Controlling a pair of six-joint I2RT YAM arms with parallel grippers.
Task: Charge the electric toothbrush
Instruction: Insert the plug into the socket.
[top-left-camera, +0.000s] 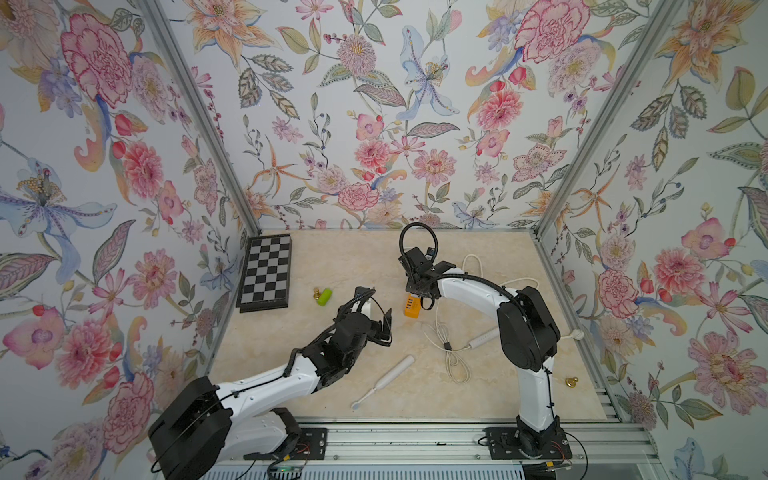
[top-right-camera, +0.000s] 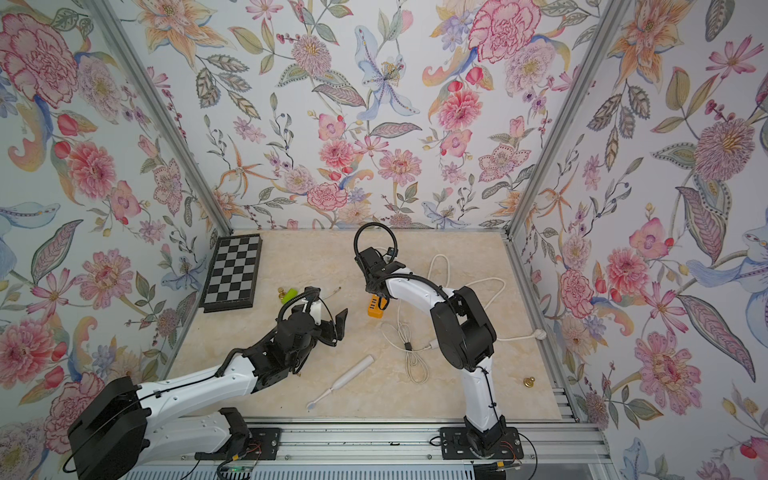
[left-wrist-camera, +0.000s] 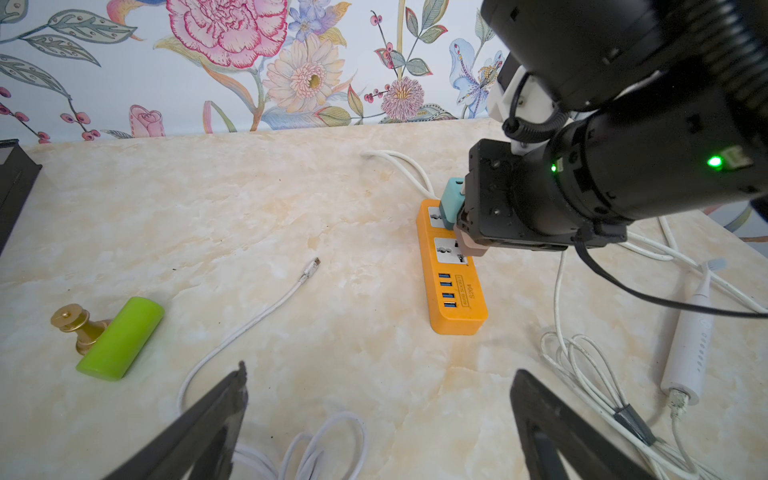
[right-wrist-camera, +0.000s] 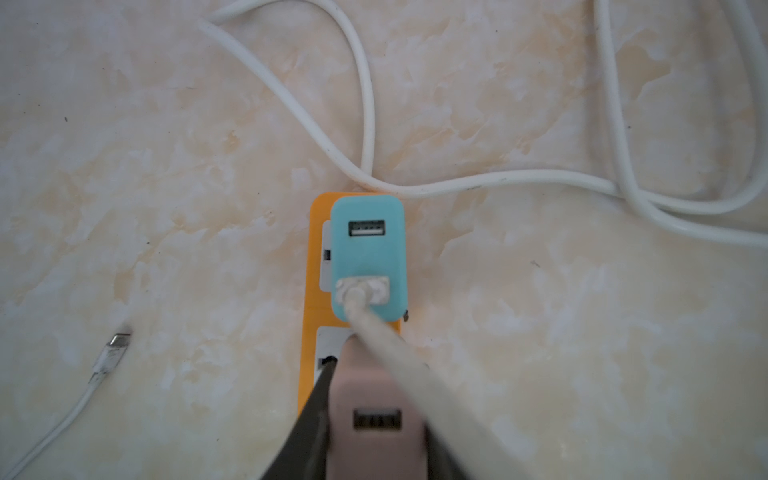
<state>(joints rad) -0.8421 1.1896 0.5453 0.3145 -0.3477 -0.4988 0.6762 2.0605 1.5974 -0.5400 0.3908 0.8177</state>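
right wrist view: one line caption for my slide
Right claw grips a boxy pink USB adapter at an orange power strip, beside a plugged-in teal adapter.

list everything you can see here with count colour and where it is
toothbrush: 2, white, front centre; another right of strip, cable in base
strip: 1, orange, mid table
teal adapter: 1, teal, plugged into strip
pink adapter: 1, pink, over strip
cable: 3, white, thick cord far right; tied bundle; loose one left of strip
chessboard: 1, black and grey, far left
gold piece: 2, gold, by chessboard; front right
cylinder: 1, green, against far gold piece
arms: 2, white and black
left fingers: open, empty
right fingers: shut on pink adapter
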